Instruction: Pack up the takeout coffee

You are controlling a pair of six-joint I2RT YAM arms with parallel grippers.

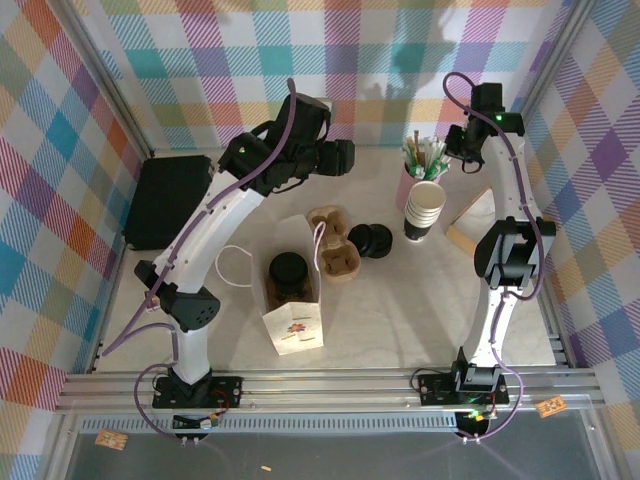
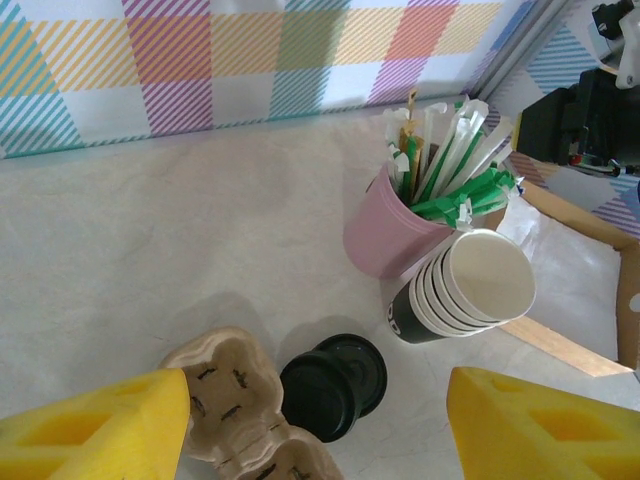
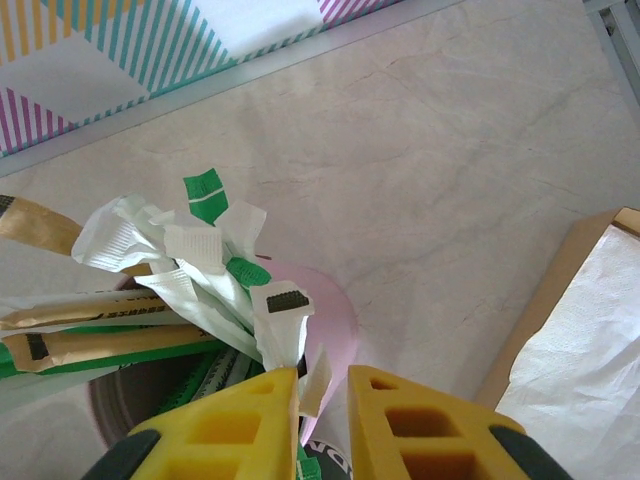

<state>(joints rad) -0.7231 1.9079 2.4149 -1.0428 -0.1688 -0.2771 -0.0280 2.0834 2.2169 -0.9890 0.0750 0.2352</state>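
The takeout coffee stands inside the open white paper bag; its round black lid shows from above and its cup is hidden by the bag walls. My left gripper hangs high over the back of the table, past the bag, open wide with nothing between its yellow fingers. My right gripper hovers right over the pink cup of wrapped straws. Its jaws stand a narrow gap apart, and a white wrapper tip pokes into that gap.
A brown pulp cup carrier lies beside the bag. Loose black lids sit to its right. A stack of lidless cups stands by the pink cup. A napkin box is at right, a black case at left.
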